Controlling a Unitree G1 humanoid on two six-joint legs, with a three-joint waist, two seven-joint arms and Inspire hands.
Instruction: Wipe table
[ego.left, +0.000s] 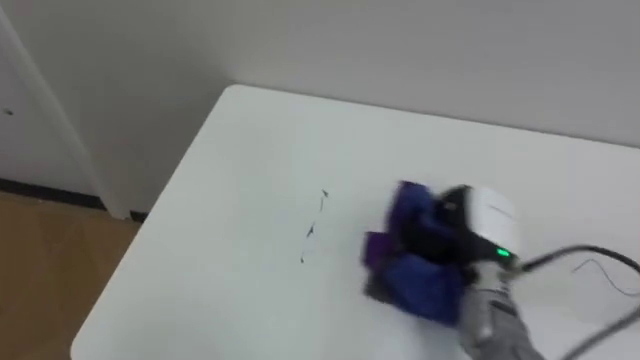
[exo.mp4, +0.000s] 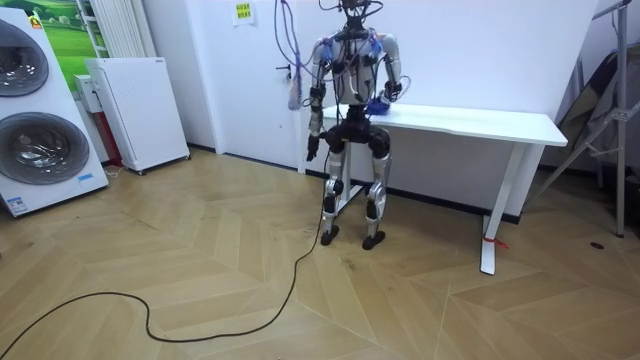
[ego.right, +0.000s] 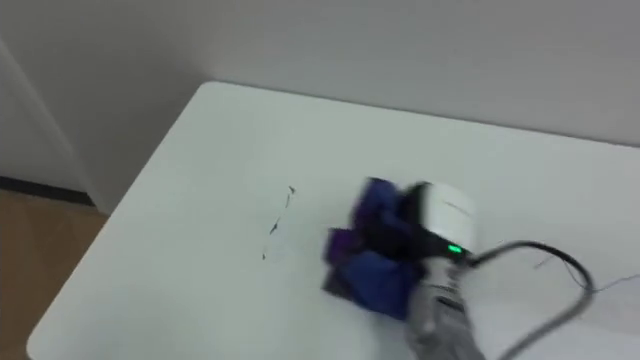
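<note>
On table (ego.left: 230, 150), cloth (ego.left: 418, 282) hides fingers of right hand (ego.left: 482, 216).

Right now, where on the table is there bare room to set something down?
Bare white table runs from the far left corner to the pen marks; the far strip along the wall is free too. Crowded near the right, where the right hand moves the blue cloth.

Both eye views look down from the robot's head, close above the table (ego.left: 230, 200), at its left end by the wall (ego.left: 400, 50). They share nearly the same patch. The room view stands far back, behind the robot, and sees the whole table.
</note>
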